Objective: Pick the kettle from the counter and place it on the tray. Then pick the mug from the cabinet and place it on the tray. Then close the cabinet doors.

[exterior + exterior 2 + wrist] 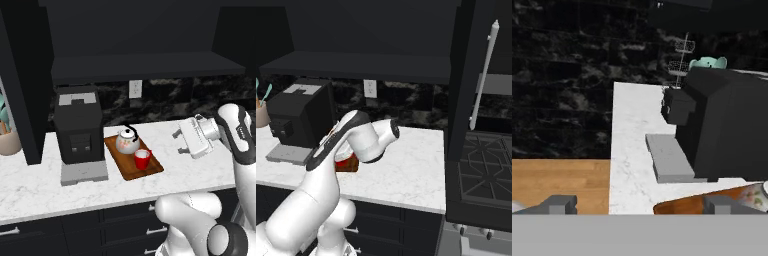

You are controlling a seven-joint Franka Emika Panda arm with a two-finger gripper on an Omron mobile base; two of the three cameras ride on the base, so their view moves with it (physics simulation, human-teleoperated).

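The gripper (pixel 178 142) is hanging above the counter (pixel 200 170) with its jaws standing wide apart and nothing between them. The tray (pixel 150 170) is lying on the counter just beyond the fingertips, next to the coffee machine (pixel 79 130). The kettle (pixel 127 141) and the mug (pixel 142 159) are both sitting on the tray, close together. The cabinet door (pixel 466 75) is standing open, its silver handle (pixel 484 75) catching light

We are seeing a smooth marble-look counter (pixel 200 175), a wooden tray (pixel 150 167), a glossy red mug (pixel 142 159) and a matt black coffee machine (pixel 79 127).
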